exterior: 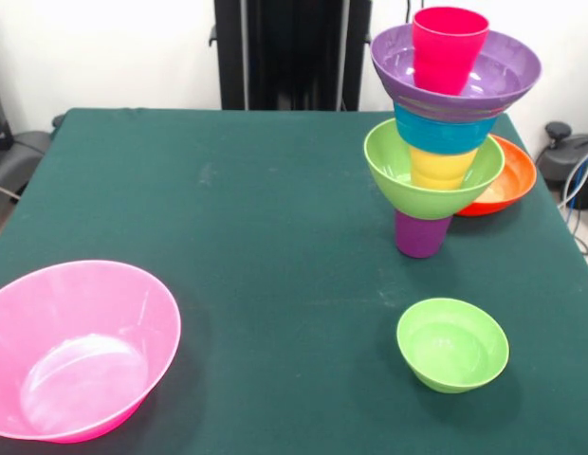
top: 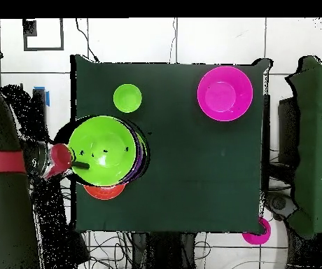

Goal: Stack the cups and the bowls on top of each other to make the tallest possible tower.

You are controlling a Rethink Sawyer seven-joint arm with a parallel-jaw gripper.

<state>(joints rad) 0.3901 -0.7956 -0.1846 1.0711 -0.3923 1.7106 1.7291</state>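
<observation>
My gripper shows only in the overhead view, closed on the rim of a large lime green bowl that it holds above the tower. I can place the next move by the gripper and the pieces themselves.

At the far left of the front view the large hot pink bowl (exterior: 81,351) sits upright at the near corner of the green table (exterior: 228,209), well apart from everything else.

Toward the right, the small lime green bowl (exterior: 453,343) stands upright and alone, near the foot of the tower (exterior: 446,123) on the camera's side.

The tower rises from a purple cup (exterior: 422,235). Above it come a lime green bowl (exterior: 431,175), a yellow cup (exterior: 441,169), a blue bowl (exterior: 444,131), a wide purple bowl (exterior: 455,71) and a red cup (exterior: 449,47) on top. Its upper pieces sit a little rightward of the base, so I judge it leans slightly that way.

Just behind and to the right, the orange-red bowl (exterior: 510,180) rests on the table, partly hidden by the tower.

From above, the small lime bowl (top: 127,97) is the loose piece that is both close to the stack and clear of it. I judge it the easier one to take next. Anything I add has to come straight down onto the red cup, centred, or the lean could tip the stack.
</observation>
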